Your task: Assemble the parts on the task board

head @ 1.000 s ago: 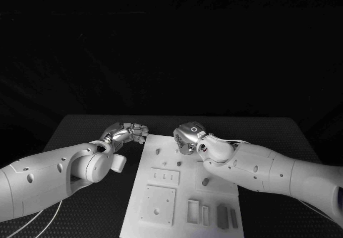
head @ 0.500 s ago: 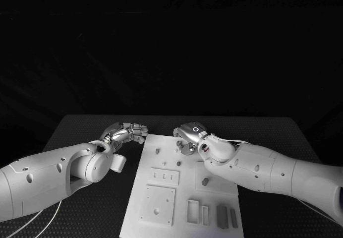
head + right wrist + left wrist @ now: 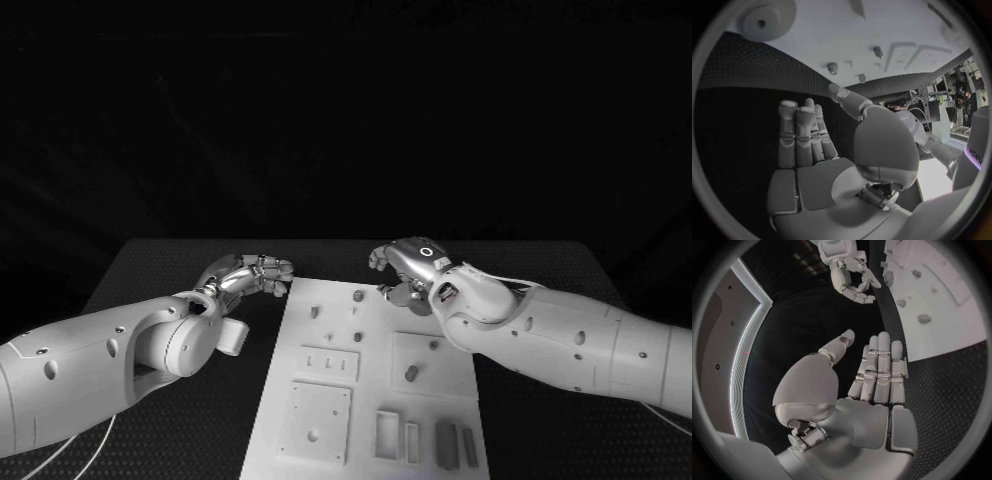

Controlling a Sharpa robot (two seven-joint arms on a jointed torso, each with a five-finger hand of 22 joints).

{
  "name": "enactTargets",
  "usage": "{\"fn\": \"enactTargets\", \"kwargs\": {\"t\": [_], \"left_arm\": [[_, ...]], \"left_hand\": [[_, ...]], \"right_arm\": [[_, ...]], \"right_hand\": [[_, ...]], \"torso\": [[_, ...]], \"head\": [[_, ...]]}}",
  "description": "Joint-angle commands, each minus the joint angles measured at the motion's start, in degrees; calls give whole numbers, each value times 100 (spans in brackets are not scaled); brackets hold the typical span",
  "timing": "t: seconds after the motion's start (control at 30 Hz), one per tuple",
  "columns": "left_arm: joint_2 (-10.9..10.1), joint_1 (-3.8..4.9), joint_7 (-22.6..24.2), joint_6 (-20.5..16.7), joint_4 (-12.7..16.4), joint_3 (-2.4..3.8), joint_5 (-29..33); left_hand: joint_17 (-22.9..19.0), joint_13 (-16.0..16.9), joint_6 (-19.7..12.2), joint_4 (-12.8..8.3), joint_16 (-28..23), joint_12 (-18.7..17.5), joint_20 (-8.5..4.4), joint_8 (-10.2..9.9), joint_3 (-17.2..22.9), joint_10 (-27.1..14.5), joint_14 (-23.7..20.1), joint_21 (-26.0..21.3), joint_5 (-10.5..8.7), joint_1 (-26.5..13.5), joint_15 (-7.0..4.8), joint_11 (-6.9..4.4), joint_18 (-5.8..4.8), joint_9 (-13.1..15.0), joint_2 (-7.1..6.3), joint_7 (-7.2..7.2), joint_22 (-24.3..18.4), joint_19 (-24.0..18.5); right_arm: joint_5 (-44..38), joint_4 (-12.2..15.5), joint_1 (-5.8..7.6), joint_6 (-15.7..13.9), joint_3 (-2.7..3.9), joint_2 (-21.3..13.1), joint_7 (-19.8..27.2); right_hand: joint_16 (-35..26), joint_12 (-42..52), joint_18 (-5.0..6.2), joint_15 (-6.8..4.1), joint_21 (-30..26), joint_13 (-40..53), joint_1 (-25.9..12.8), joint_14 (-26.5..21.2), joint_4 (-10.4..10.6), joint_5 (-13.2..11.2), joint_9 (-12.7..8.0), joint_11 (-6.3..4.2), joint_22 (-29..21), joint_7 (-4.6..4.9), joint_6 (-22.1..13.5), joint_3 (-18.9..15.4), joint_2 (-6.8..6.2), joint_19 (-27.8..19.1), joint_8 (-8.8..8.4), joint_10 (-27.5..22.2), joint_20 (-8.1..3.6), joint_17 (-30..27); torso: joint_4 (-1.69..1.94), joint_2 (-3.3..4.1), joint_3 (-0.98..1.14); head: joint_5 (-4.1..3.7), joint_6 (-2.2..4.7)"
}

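The white task board (image 3: 330,402) lies in the middle of the black table. Several small grey parts stand on its far half, one (image 3: 359,295) near the far edge and one (image 3: 413,372) further in. Two dark bars (image 3: 444,443) lie at its near right. My left hand (image 3: 254,272) hovers just off the board's far left corner. In the left wrist view its fingers (image 3: 879,370) are straight, the thumb is apart, and it holds nothing. My right hand (image 3: 411,264) hangs over the far right corner. Its fingers (image 3: 801,135) are curled and hold nothing.
Raised white blocks with slots and holes (image 3: 317,405) sit on the board's near half. Black table (image 3: 173,262) lies around the board on all sides. The left wrist view also shows my right hand (image 3: 848,271) beyond the board (image 3: 954,315).
My right hand has moved from over the board's far end toward its far right corner and risen a little. My left hand has stayed where it was.
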Motion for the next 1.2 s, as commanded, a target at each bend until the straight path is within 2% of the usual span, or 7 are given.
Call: {"fn": "enactTargets", "kwargs": {"t": [0.03, 0.2, 0.3, 0.37, 0.4, 0.53, 1.2], "left_arm": [[19, 8, 53, 77, -24, 6, 8], [42, 7, 55, 87, -68, 5, 8], [51, 7, 53, 96, -78, 4, 9], [51, 6, 52, 100, -75, 4, 10], [51, 6, 50, 103, -75, 4, 10], [49, 6, 51, 105, -84, 3, 10], [64, 3, 44, 128, -132, 2, 10]], "left_hand": [[9, 7, -4, -1, -25, -40, -29, -26, 38, 16, -14, 27, -35, -57, 20, 33, 59, 4, -2, 47, 5, -27], [10, 8, -3, -2, -25, -40, -29, -25, 39, 18, -14, 27, -35, -56, 20, 33, 59, 5, -1, 47, 6, -27], [10, 8, -2, -2, -26, -41, -29, -25, 40, 20, -14, 27, -35, -57, 20, 33, 59, 5, -1, 47, 6, -27], [10, 9, -1, -2, -26, -42, -29, -25, 41, 20, -14, 27, -35, -57, 20, 33, 59, 6, 0, 46, 6, -27], [10, 9, -1, -2, -26, -42, -29, -25, 41, 21, -14, 27, -35, -57, 20, 33, 59, 6, 0, 46, 6, -27], [11, 9, -1, -2, -26, -43, -29, -25, 42, 21, -14, 27, -35, -57, 20, 32, 59, 6, 0, 46, 6, -28], [13, 11, -2, -2, -28, -49, -29, -27, 45, 24, -15, 27, -36, -60, 20, 32, 59, 7, 4, 47, 7, -29]], "right_arm": [[667, 203, 34, 225, 46, -266, 149], [1405, 293, 76, 782, 87, -593, 230], [1529, 145, 81, 991, 87, -659, 275], [1532, 3, 80, 1145, 87, -677, 289], [1532, -50, 79, 1195, 86, -673, 294], [1459, -225, 59, 1260, 85, -613, 299], [1154, -443, -189, 1460, 81, -450, 405]], "right_hand": [[94, 84, 311, -92, 65, 101, -84, 15, 21, -8, 12, -83, 90, 4, 47, -66, -4, 94, 37, 197, -23, 36], [135, 487, 311, -218, 107, 648, -124, -63, 9, -8, 41, -231, 101, -19, 47, -313, -4, 76, 53, 577, -69, 60], [176, 1393, 311, -300, 168, 2081, -107, -88, 59, 11, 63, -288, 89, -86, 1, -531, -19, 76, 21, 400, -101, 71], [337, 3053, 311, -317, 267, 3678, -51, -72, 26, -61, 57, -381, 116, -148, -1, -603, 43, 116, -18, -79, -132, 169], [411, 3607, 308, -384, 320, 4199, -110, -85, 57, 25, 53, -353, 124, -107, 6, -631, 26, 135, -29, -277, -144, 231], [706, 4940, 311, -363, 536, 5394, -141, -114, 116, -6, 52, -375, 134, -120, 57, -566, 7, 140, -51, -805, -207, 494], [1123, 5930, 311, -335, 1057, 6012, -283, -144, 197, 4, 79, -354, 120, -128, 200, -584, 59, 133, -56, -882, -266, 1055]], "torso": [[-50, -4, 19], [-118, -16, 38], [-153, -22, 48], [-163, -19, 53], [-168, -17, 59], [-156, -9, 57], [-142, -17, 30]], "head": [[-28, 44], [-35, 88], [-29, 94], [-40, 97], [-41, 97], [-67, 90], [-77, -25]]}}
